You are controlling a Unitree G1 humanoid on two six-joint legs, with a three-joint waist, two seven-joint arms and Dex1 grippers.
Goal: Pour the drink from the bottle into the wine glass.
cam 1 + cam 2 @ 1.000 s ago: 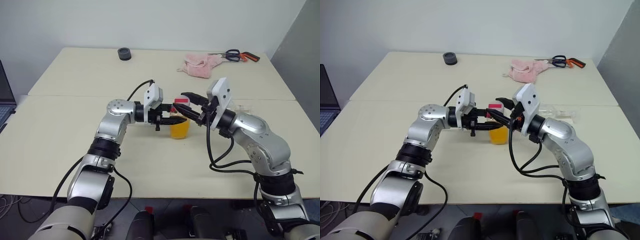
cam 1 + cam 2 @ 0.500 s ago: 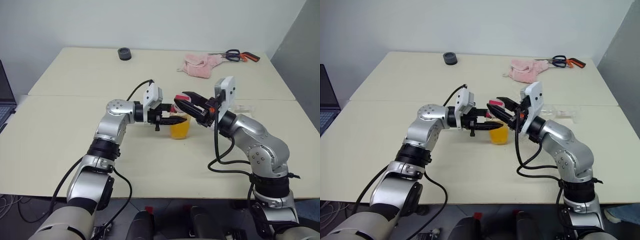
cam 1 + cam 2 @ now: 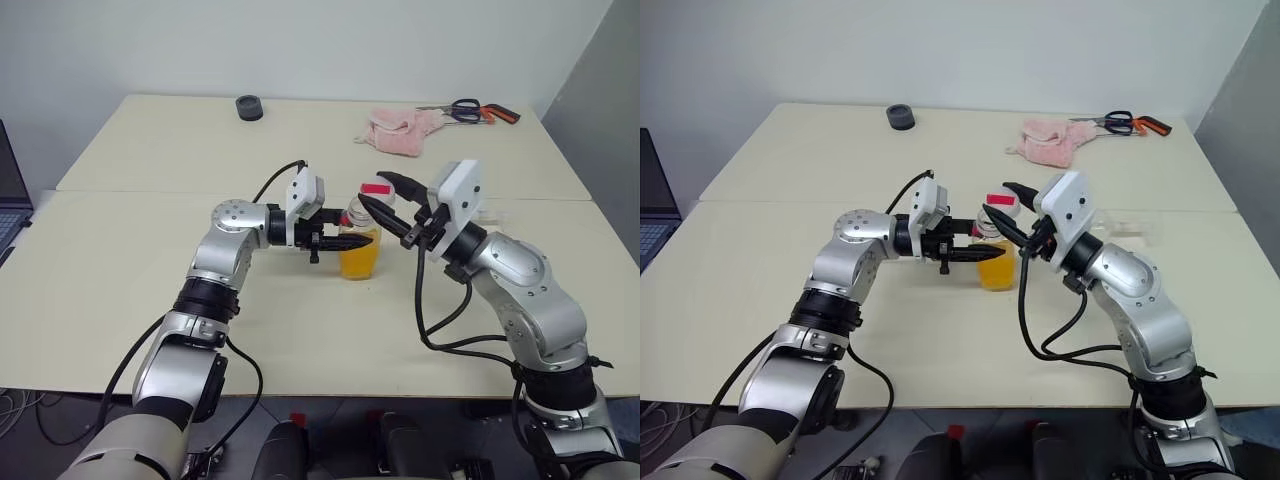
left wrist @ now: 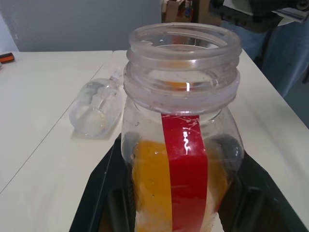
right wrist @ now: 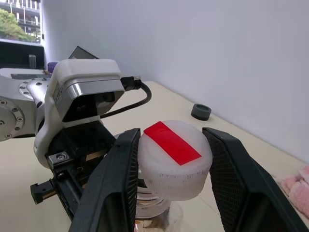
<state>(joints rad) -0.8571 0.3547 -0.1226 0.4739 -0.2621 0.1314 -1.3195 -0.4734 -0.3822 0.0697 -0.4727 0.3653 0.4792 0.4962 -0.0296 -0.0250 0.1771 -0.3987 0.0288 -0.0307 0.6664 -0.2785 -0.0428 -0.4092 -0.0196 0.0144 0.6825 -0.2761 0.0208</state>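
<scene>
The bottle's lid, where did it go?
The cap is pinched in the right gripper, lifted just above the open bottle that the left gripper holds near the table's middle.

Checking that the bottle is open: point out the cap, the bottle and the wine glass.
cap point(image 5: 175, 157), right wrist view, its side wall
bottle point(image 4: 182, 150), left wrist view, red label strip
wine glass point(image 4: 94, 108), left wrist view, its bowl

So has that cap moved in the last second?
Yes. The right gripper has lifted the cap up off the bottle, which stays put.
</scene>
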